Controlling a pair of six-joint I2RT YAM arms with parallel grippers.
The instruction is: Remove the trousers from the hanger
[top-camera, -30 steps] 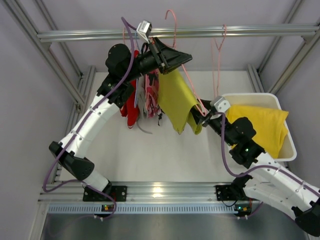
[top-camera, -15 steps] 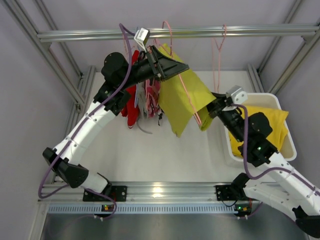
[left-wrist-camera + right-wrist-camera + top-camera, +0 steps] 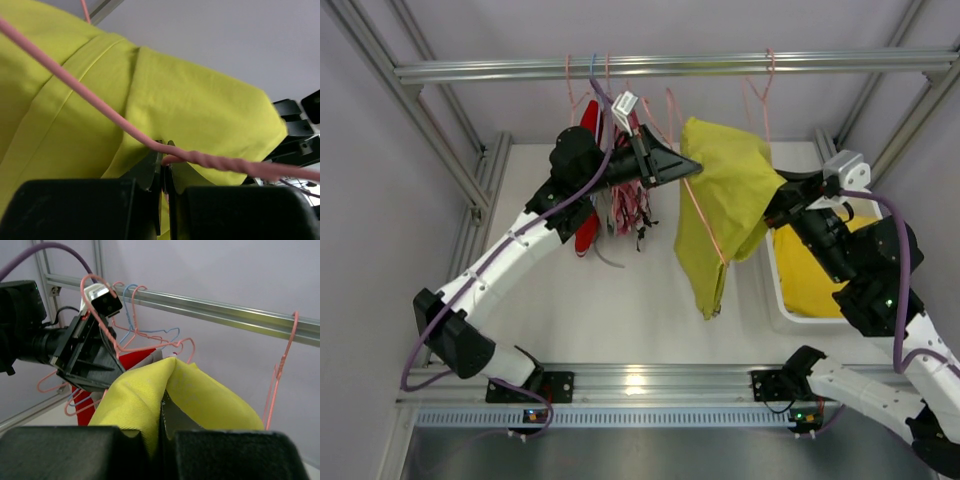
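Duller yellow-green trousers (image 3: 725, 205) hang folded over a pink wire hanger (image 3: 705, 225) in mid-air, right of centre. My left gripper (image 3: 698, 168) is shut on the hanger's wire (image 3: 75, 82), pinched at the fingertips (image 3: 165, 159), with the trousers' cloth (image 3: 200, 110) just behind. My right gripper (image 3: 772, 200) is shut on an upper fold of the same trousers (image 3: 135, 395), the cloth bunched between its jaws (image 3: 162, 407). A second, bright yellow pair of trousers (image 3: 810, 275) lies in the white bin (image 3: 775, 300).
A red garment (image 3: 588, 190) and a pink patterned garment (image 3: 628, 205) hang on hangers left of the left gripper. An empty pink hanger (image 3: 757, 100) hangs from the metal rail (image 3: 820, 63). Frame posts stand on both sides.
The right gripper has shut on the yellow-green trousers and pulled them up and to the right. The left gripper has carried the hanger lower, away from the other garments.
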